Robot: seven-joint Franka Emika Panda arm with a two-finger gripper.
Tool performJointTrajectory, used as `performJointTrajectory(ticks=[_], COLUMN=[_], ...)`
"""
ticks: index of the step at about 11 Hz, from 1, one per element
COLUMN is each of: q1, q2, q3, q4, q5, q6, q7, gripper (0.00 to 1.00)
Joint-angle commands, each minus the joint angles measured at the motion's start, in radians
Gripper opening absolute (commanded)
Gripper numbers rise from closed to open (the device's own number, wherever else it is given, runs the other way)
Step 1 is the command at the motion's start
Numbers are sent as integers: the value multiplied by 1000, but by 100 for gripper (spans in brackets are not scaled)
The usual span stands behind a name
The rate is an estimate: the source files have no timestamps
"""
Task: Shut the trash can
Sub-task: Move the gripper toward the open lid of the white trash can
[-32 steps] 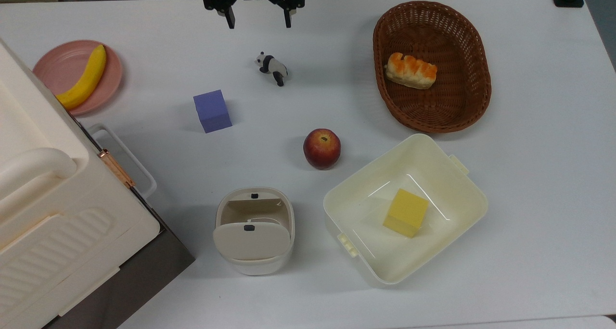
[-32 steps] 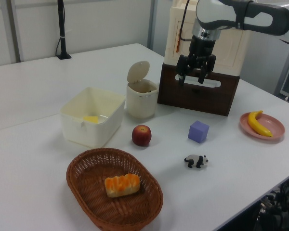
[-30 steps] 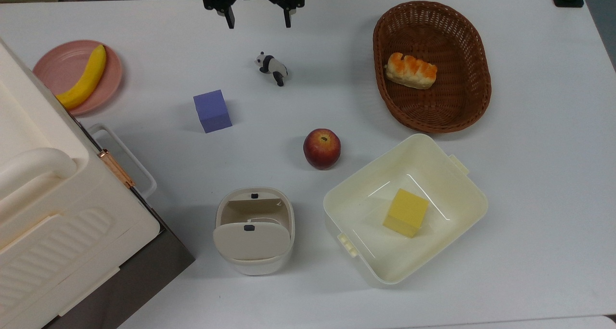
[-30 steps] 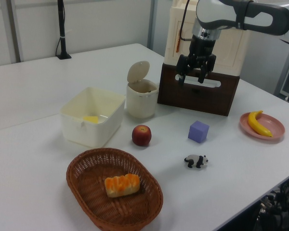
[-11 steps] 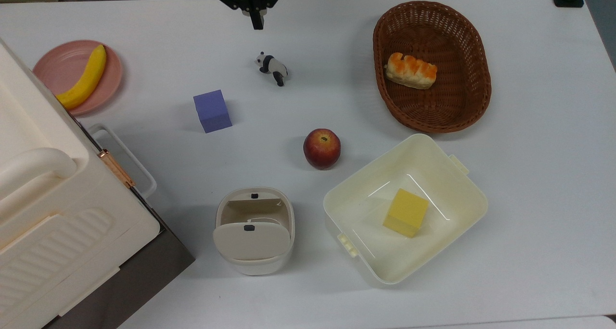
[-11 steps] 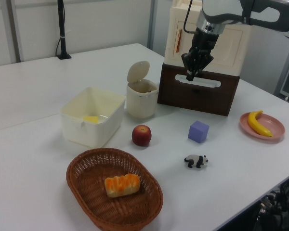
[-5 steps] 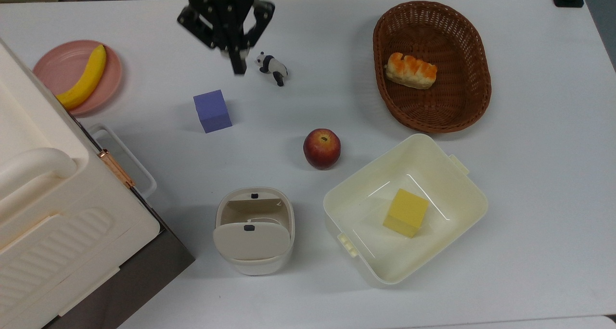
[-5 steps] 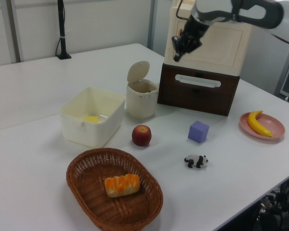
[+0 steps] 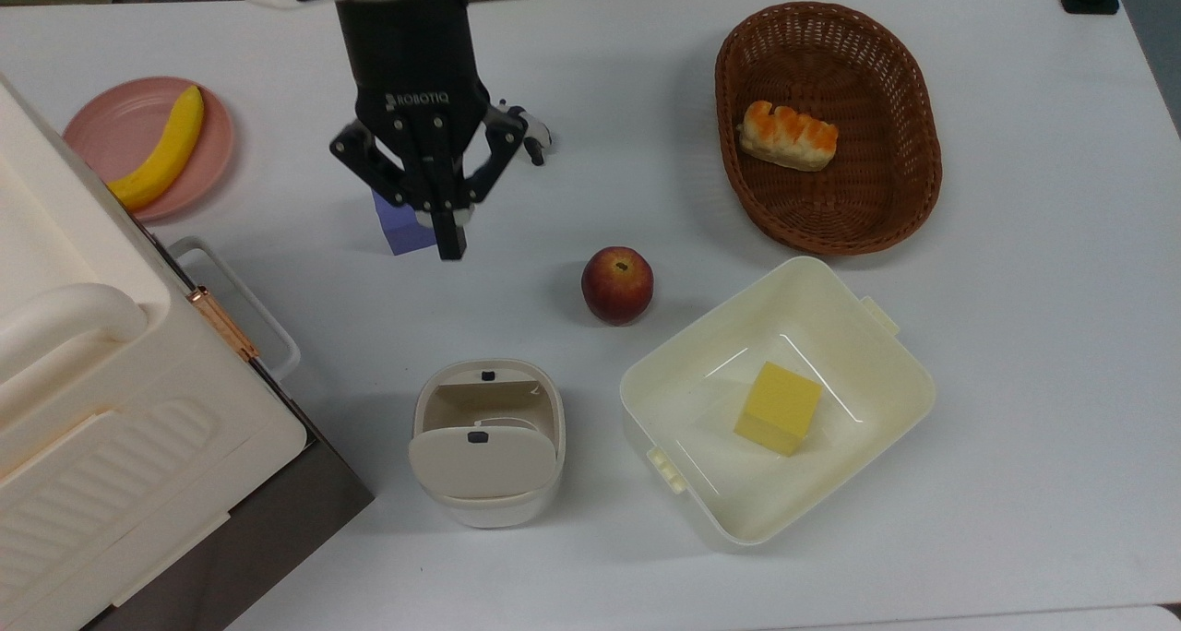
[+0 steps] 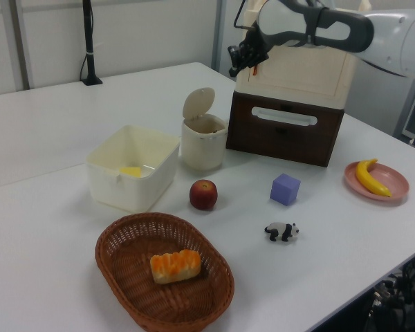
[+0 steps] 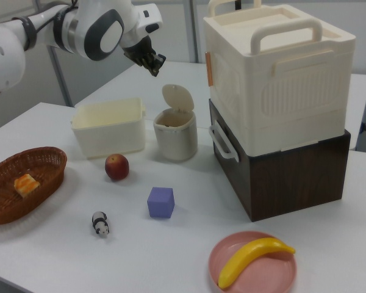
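The trash can point(image 9: 487, 400) is a small white bin near the top view's lower middle. Its beige-grey lid point(image 9: 483, 465) stands raised on its hinge, and the bin's inside shows. In the left view the trash can point(image 10: 203, 144) has its lid point(image 10: 198, 102) upright, as it does in the right view point(image 11: 177, 97). My gripper point(image 9: 450, 242) is shut with nothing in it. It hangs high over the purple cube point(image 9: 401, 234), apart from the bin. The left view puts the gripper point(image 10: 234, 69) above and right of the lid; the right view puts the gripper point(image 11: 154, 68) above and left of it.
An apple point(image 9: 617, 285) and a cream tub point(image 9: 858, 336) holding a yellow block point(image 9: 778, 408) sit right of the bin. A big white box point(image 9: 92, 382) on a dark base stands left. A panda toy point(image 9: 533, 142), a bread basket point(image 9: 886, 77) and a banana plate point(image 9: 101, 124) lie farther off.
My gripper went from open to shut, then travelled from the table's far edge down the top view to above the purple cube. The lid stays up.
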Motion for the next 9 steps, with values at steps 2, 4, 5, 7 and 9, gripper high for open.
performJointTrajectory(ticks=[2,4,5,7,9], q1=[38,43,43,44,46], q2=[119,150,165,208,225], q3=[-3,-6,-6,-8,-17], q4=[76,76,77,118,126], q5=[8,-4,-7,-7,-7], q6=[180,251,277,326,348], q7=[-32,-30,-30,-30,-30], gripper=[1,1,1,1,1])
